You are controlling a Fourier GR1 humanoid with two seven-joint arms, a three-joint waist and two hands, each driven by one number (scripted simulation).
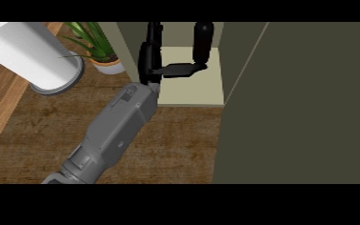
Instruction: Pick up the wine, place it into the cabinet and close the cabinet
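1. One white paper roll (pixel 35 57) stood far to the left of the hand, on a grey round base.
2. One potted plant (pixel 100 47) stood between that roll and the hand, just left of the cabinet's side wall.
3. One brown counter (pixel 175 143) lay below the hand, with a single grey forearm (pixel 116 128) slanting across it from the lower left.
4. One hand was in sight, the left hand (pixel 149 62). It was reaching into the one cabinet (pixel 128 43).
5. That hand was spread wide. Its fingers (pixel 151 35) pointed straight up along the cabinet's left inner wall, and its thumb (pixel 179 69) stuck out sideways to the right, well apart from them.
6. Nothing was clasped in the hand. The thumb's tip met the lower part of the bottle, though I could not tell whether it pressed on it or merely lay against it.
7. One wine bottle (pixel 203 40), dark and upright, stood right of the fingers at the thumb's end, inside the cabinet on its pale shelf (pixel 190 89).
8. One cabinet door (pixel 295 105), dark olive, stood open well to the right of the hand and bottle.
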